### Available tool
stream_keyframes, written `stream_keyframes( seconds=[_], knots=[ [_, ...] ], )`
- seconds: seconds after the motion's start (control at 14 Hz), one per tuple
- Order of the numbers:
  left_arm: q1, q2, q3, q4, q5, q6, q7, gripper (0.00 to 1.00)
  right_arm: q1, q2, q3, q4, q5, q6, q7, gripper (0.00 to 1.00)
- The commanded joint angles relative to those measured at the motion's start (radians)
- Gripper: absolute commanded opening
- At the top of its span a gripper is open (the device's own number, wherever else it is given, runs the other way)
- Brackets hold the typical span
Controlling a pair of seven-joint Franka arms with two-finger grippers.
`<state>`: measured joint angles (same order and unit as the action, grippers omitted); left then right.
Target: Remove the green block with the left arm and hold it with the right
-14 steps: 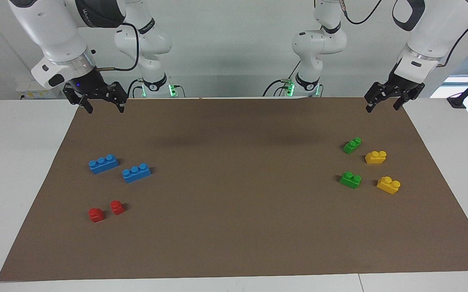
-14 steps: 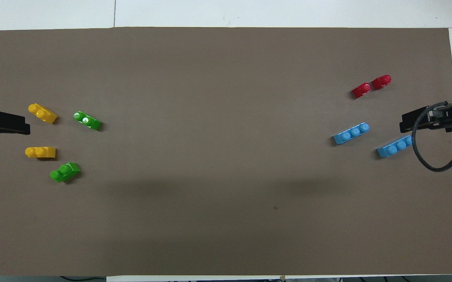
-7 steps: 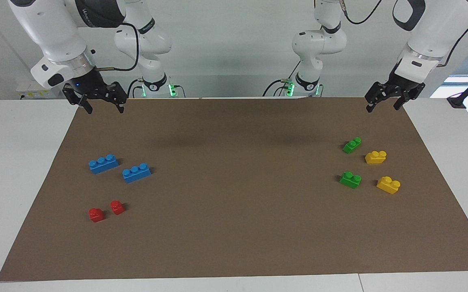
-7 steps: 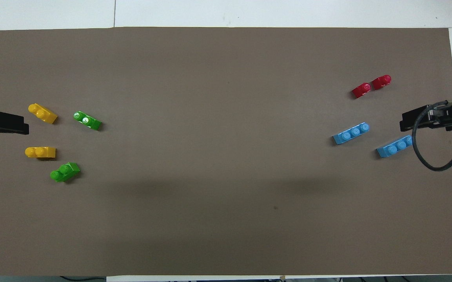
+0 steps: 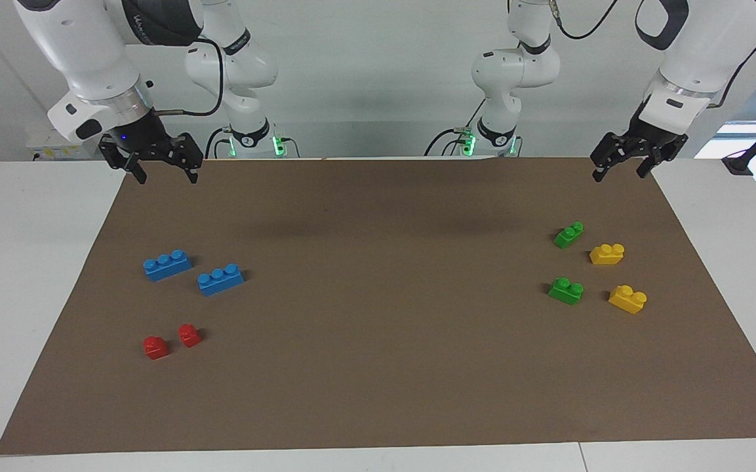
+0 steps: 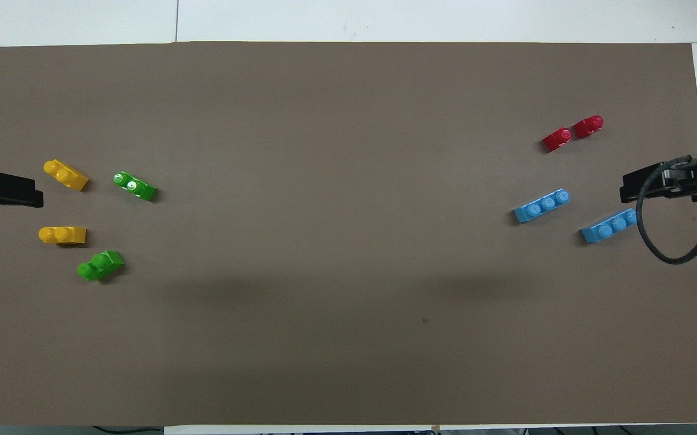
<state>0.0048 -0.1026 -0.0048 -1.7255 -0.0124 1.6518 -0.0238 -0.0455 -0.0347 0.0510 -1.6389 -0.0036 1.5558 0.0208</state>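
Observation:
The green block (image 5: 566, 290) (image 6: 135, 185) sits on the brown mat toward the left arm's end, beside a yellow brick (image 5: 627, 299). A slimmer green brick (image 5: 568, 234) (image 6: 100, 265) lies nearer to the robots. My left gripper (image 5: 617, 174) (image 6: 3, 190) hangs open and empty over the middle of the mat's edge at the left arm's end, well apart from the green block. My right gripper (image 5: 168, 177) (image 6: 656, 187) hangs open and empty over the middle of the mat's edge at the right arm's end.
A second yellow brick (image 5: 607, 254) lies beside the slimmer green one. Two blue three-stud bricks (image 5: 167, 265) (image 5: 220, 280) and two small red bricks (image 5: 155, 347) (image 5: 189, 335) lie toward the right arm's end. The mat (image 5: 378, 314) covers most of the white table.
Both grippers have hardly moved. No brick has moved.

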Motion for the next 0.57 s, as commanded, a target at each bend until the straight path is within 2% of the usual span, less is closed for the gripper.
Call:
stream_keyframes(
  seconds=[0.0,0.5],
  knots=[
    [-0.002,-0.002,0.008,0.004,-0.014,-0.003,0.01,1.0,-0.005,-0.017,0.006,-0.022,-0.021,0.012,-0.01,1.0],
    [0.001,-0.002,0.009,0.006,-0.014,0.002,0.01,1.0,-0.011,-0.016,0.007,-0.022,-0.006,0.013,0.013,1.0]
  ],
)
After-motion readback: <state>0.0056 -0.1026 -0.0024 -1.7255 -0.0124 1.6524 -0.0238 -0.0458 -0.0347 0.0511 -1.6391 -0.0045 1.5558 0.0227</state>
